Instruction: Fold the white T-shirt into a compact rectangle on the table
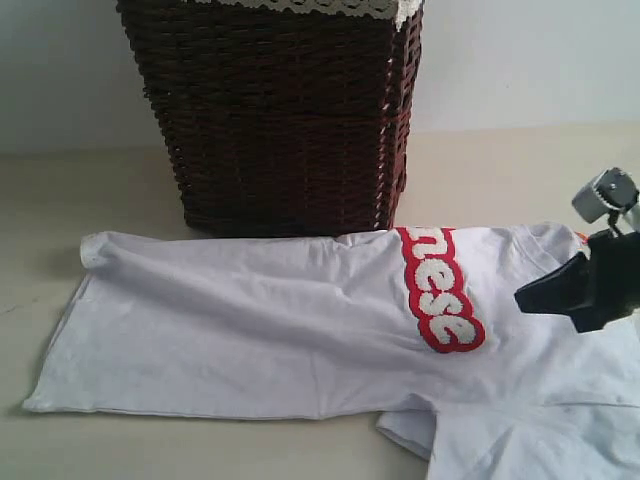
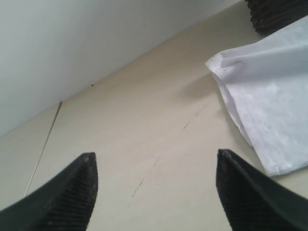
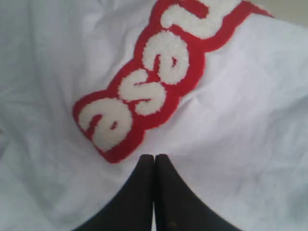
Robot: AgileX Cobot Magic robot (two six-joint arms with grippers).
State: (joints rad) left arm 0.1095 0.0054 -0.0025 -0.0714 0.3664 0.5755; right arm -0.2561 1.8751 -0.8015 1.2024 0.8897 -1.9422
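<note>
The right gripper point(image 3: 154, 161) is closed, its two black fingers pressed flat together. It hangs over the white T-shirt point(image 1: 250, 330) with the tips aimed at the tail end of the red-outlined lettering point(image 1: 440, 290) (only "nese" reads in the exterior view). The tips do not touch the cloth. The lettering runs as a band across the shirt just in front of the right front corner of the dark wicker basket point(image 1: 275, 120). The shirt lies on the table point(image 1: 60, 190) along the basket's front, its far edge close against the basket's foot. One end reaches out past the basket's left side, and a sleeve point(image 1: 415, 435) lies on the side away from the basket. The left gripper point(image 2: 155, 156) is open — jaws spread wide over bare table — well short of the shirt's corner point(image 2: 216, 62) that lies past the basket's left side.
</note>
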